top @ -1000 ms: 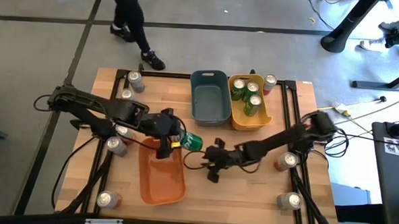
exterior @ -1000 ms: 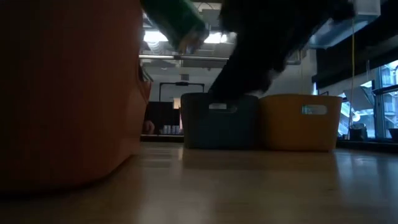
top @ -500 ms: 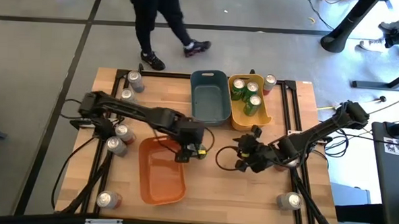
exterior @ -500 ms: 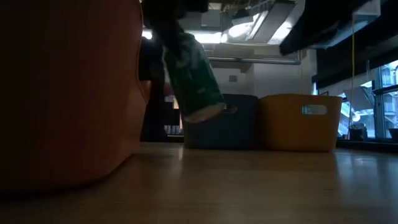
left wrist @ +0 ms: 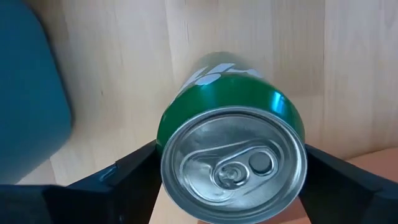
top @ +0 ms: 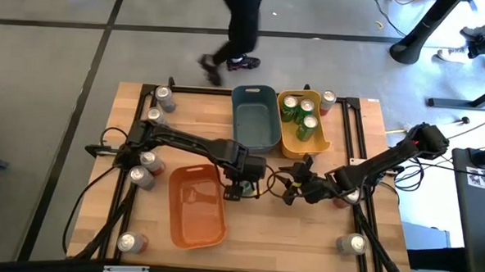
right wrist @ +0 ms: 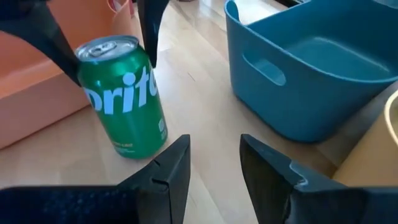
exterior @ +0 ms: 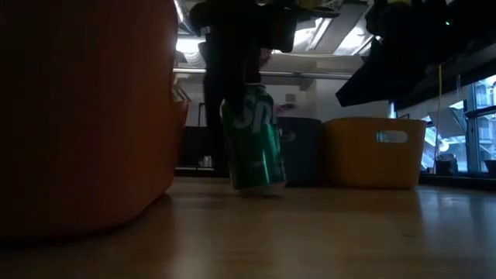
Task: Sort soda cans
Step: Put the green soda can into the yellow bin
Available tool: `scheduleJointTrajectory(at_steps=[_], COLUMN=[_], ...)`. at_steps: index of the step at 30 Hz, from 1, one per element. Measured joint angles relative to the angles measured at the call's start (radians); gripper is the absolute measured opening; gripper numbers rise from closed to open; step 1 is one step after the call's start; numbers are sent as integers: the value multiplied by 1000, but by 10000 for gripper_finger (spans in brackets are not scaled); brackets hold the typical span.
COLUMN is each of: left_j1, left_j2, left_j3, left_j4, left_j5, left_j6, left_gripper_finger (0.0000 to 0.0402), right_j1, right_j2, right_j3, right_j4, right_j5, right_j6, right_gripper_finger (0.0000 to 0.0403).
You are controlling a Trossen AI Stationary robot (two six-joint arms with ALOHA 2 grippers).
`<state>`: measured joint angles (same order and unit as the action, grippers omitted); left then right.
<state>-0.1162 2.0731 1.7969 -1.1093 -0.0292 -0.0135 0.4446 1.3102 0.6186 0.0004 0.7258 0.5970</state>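
One green soda can (exterior: 254, 139) stands slightly tilted on the wood between the orange bin (top: 197, 208) and the blue bin (top: 255, 120). My left gripper (top: 242, 185) reaches over from the left and is starting to open on it from above. My right gripper (right wrist: 214, 168) is open, above the table just to the can's right, pointing at it and touching nothing. Three green cans (top: 301, 118) stand in the yellow bin (top: 320, 143). Silver cans (top: 143, 168) stand along the table's left side. My left gripper still holds the green can at its upper end, just under the silver top (left wrist: 233, 168), one finger (left wrist: 124, 180) on each side. The fingers come from above, pointing down. The can stands nearly upright, leaning a little, with its base (exterior: 260, 184) at the table top.
More cans stand at the far left corner (top: 164, 98), the near left corner (top: 129, 243), the near right (top: 357, 243) and by the yellow bin (top: 328, 100). Cables run along both table sides. A person (top: 239, 29) walks past the far edge. Bare wood lies between the grippers.
My left gripper carried the green can from above the orange bin toward the table's right, turned it from lying sideways to upright and lowered it to the table. My right gripper drew back toward the right. The person walked to the right.
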Motion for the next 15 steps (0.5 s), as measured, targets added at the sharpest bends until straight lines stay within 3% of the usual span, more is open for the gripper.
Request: scheduleJointTrajectory(at_steps=[15], left_j1=[-10], left_j2=[-5], left_j3=[5], left_j4=[13], left_j5=[0], left_j6=[52], left_gripper_finger=[332], right_j1=[0], right_j2=[0], right_j3=[0], right_j4=[0], right_j5=[8], right_j6=[0], right_gripper_finger=[138])
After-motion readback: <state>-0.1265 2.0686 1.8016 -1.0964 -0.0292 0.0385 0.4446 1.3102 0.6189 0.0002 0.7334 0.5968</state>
